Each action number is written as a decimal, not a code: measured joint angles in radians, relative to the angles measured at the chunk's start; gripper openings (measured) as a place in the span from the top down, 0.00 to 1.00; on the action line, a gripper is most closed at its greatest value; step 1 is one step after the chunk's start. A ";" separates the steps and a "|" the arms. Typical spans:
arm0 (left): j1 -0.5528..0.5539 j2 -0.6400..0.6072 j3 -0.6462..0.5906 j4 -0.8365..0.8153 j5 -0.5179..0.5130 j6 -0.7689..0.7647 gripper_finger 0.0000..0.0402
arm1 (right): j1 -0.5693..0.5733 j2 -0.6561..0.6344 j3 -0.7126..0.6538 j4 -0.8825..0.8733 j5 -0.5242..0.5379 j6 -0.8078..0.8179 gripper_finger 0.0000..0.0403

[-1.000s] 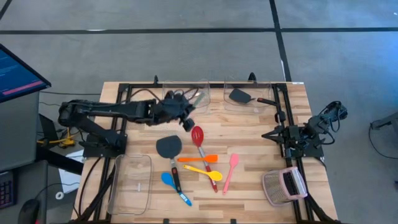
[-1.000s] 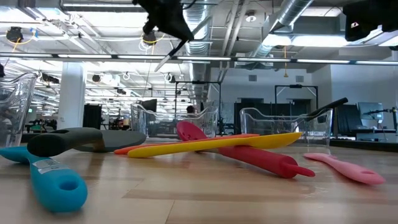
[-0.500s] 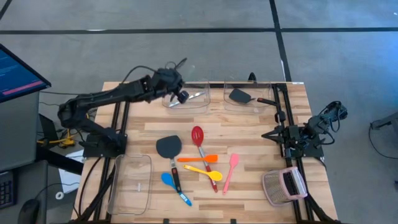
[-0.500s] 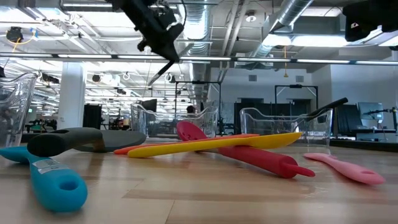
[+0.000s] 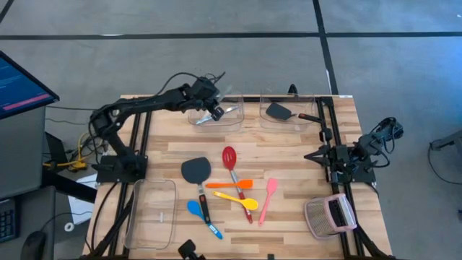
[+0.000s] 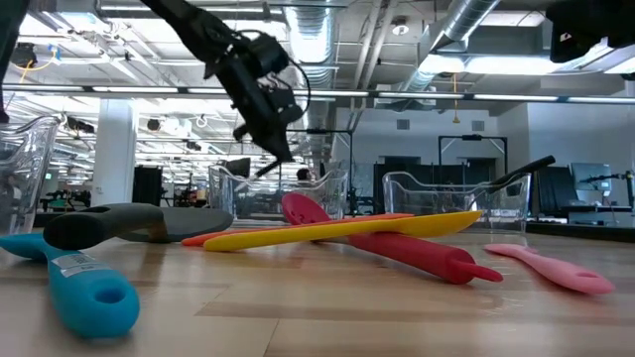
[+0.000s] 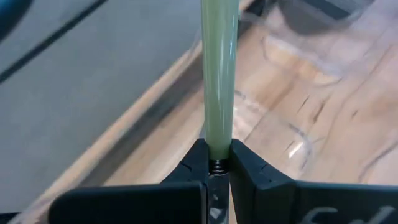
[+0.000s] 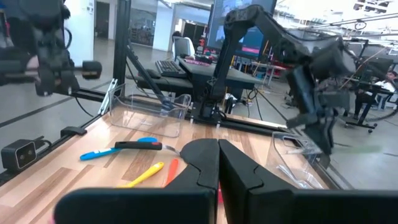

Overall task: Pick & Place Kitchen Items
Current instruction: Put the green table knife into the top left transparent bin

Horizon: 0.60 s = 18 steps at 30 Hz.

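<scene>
- While the left pincer [image 5: 214,112] is being held over the far clear bin [image 5: 216,119], a pale utensil [image 7: 219,74] is being clamped by its handle end.
- Being judged light, stiff and slippery, it is best gripped mid-handle.
- The right pincer [image 8: 217,163], fingers pressed together and empty, is being parked at the desk's [image 5: 289,155] right edge.

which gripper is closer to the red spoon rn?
Left. The left gripper is over the far clear bin, just beyond the red spoon, shut on a pale utensil. The right gripper is parked at the table's right edge, farther off.
</scene>
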 joint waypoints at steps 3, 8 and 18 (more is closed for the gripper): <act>0.006 0.040 0.000 0.000 0.005 0.000 0.98 | 0.000 0.000 0.000 0.000 0.000 0.000 1.00; 0.016 0.109 0.000 -0.003 0.052 0.000 0.98 | 0.000 0.000 0.000 0.000 0.000 0.000 1.00; 0.030 0.179 0.000 0.001 0.079 0.000 0.98 | 0.000 0.000 0.000 -0.002 0.000 0.000 1.00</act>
